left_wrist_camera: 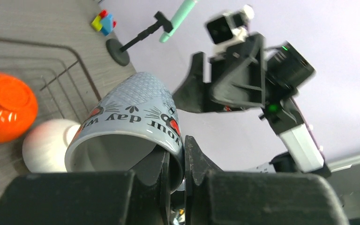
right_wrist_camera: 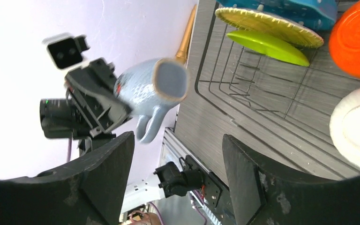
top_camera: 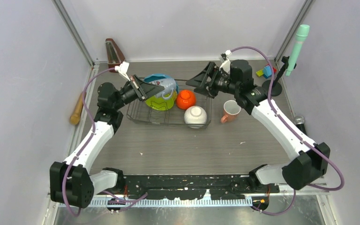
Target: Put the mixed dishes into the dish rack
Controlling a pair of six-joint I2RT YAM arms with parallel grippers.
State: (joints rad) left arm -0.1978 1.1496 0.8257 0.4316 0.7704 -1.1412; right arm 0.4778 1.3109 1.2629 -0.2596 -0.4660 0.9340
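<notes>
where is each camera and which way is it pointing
top external: above and behind, looking down on the table; left arm, right arm and dish rack show.
left wrist: on the left arm, facing the right arm; own jaws shut on the grey-blue cup.
right wrist: on the right arm, facing the left arm; own open jaws at the bottom.
shared: both wrist views show the cup, orange bowl and white bowl.

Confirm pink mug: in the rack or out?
Out. The pink mug stands upright on the table, beside the right end of the dish rack, outside its wire rim.
</notes>
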